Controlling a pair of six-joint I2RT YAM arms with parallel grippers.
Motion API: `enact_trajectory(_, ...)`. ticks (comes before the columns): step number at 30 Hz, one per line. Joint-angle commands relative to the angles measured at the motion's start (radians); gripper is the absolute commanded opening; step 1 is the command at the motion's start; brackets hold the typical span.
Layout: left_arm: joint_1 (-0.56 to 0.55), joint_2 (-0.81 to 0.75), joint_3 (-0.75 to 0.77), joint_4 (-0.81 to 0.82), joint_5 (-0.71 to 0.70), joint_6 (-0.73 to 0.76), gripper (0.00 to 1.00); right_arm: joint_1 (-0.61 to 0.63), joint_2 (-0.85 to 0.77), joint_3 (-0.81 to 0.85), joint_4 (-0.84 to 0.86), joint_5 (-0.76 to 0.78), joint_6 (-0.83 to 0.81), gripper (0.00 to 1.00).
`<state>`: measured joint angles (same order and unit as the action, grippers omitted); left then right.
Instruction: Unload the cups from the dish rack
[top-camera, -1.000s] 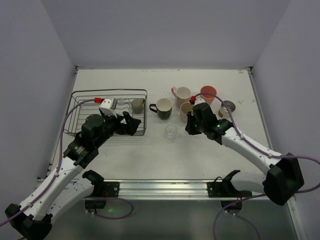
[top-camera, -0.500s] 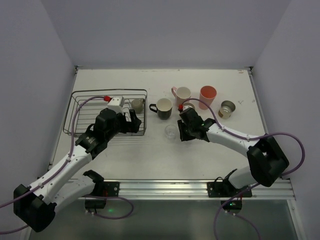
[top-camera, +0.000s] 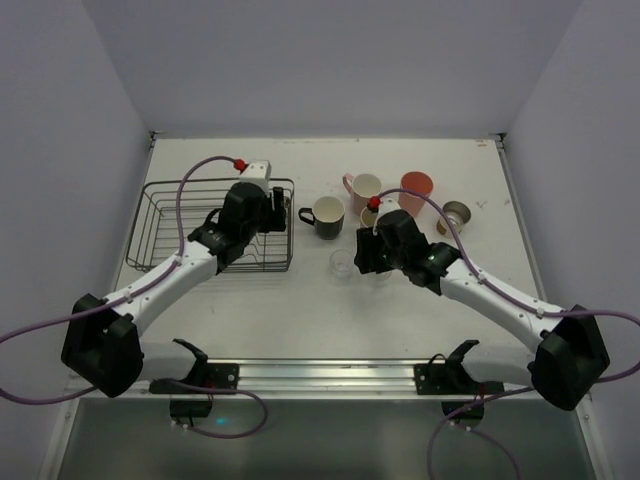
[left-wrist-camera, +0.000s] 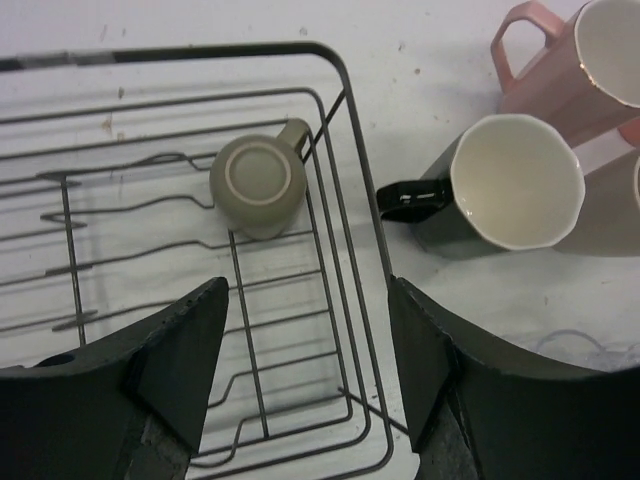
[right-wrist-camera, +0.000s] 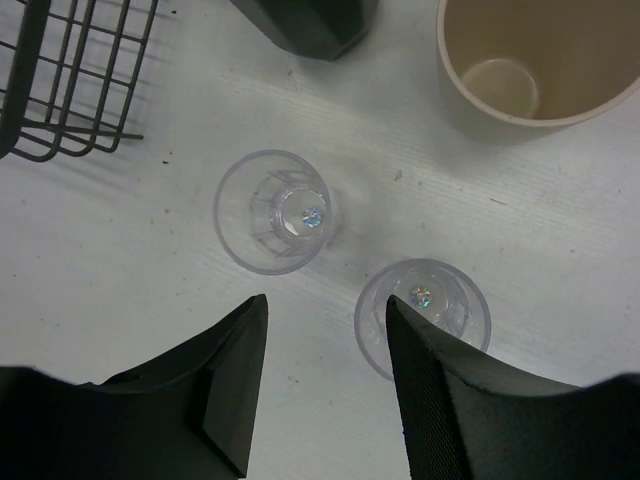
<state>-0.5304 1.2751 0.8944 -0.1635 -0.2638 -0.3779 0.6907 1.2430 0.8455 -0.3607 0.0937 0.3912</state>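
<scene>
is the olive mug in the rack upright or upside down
Upside down: the olive mug in the dish rack shows its ringed base facing up, no opening.

Top external: high on the near side, angled down across the whole table (top-camera: 300, 320) toward the far wall (top-camera: 320, 70).
Left wrist: close, straight down on the dish rack (left-wrist-camera: 366, 190) right end and the black mug (left-wrist-camera: 515, 180).
Right wrist: close, straight down on the clear glasses (right-wrist-camera: 272, 212).
Both wrist views share the rack corner and the black mug.
</scene>
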Motion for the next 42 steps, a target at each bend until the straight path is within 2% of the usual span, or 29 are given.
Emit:
enact_trajectory(1, 0.044, 0.050, 0.069, 0.143, 0.055, 0.109, 0.68, 0.003, -0.071, -0.032, 0.032, -0.023, -0.020, 0.54)
enact_trajectory(2, 0.087, 0.062, 0.070, 0.186, 0.146, 0.119, 0.68, 0.001, -0.082, -0.042, 0.035, -0.022, -0.020, 0.54)
enact_trajectory(4, 0.131, 0.108, 0.078, 0.223, 0.216, 0.128, 0.68, 0.001, -0.108, -0.046, 0.046, -0.028, -0.020, 0.54)
enact_trajectory(5, 0.163, 0.122, 0.078, 0.270, 0.294, 0.132, 0.68, 0.001, -0.115, -0.051, 0.054, -0.031, -0.018, 0.54)
enact_trajectory(7, 0.178, 0.173, 0.099, 0.279, 0.330, 0.186, 0.68, 0.003, -0.135, -0.051, 0.065, -0.043, -0.020, 0.54)
enact_trajectory(11, 0.178, 0.259, 0.233, 0.165, 0.388, 0.293, 0.71, 0.003, -0.190, -0.091, 0.092, -0.057, -0.011, 0.53)
enact_trajectory(12, 0.178, 0.274, 0.244, 0.104, 0.397, 0.328, 0.71, 0.001, -0.201, -0.098, 0.092, -0.057, -0.008, 0.53)
enact_trajectory(15, 0.179, 0.294, 0.271, 0.059, 0.442, 0.416, 0.72, 0.001, -0.258, -0.123, 0.101, -0.061, -0.002, 0.53)
enact_trajectory(23, 0.193, 0.394, 0.337, -0.080, 0.414, 0.531, 0.72, 0.000, -0.338, -0.145, 0.112, -0.054, 0.001, 0.53)
enact_trajectory(34, 0.227, 0.478, 0.342, -0.085, 0.478, 0.573, 0.74, 0.000, -0.341, -0.155, 0.134, -0.077, 0.000, 0.53)
enact_trajectory(42, 0.230, 0.543, 0.357, -0.082, 0.453, 0.551, 0.75, 0.000, -0.338, -0.157, 0.140, -0.083, 0.000, 0.53)
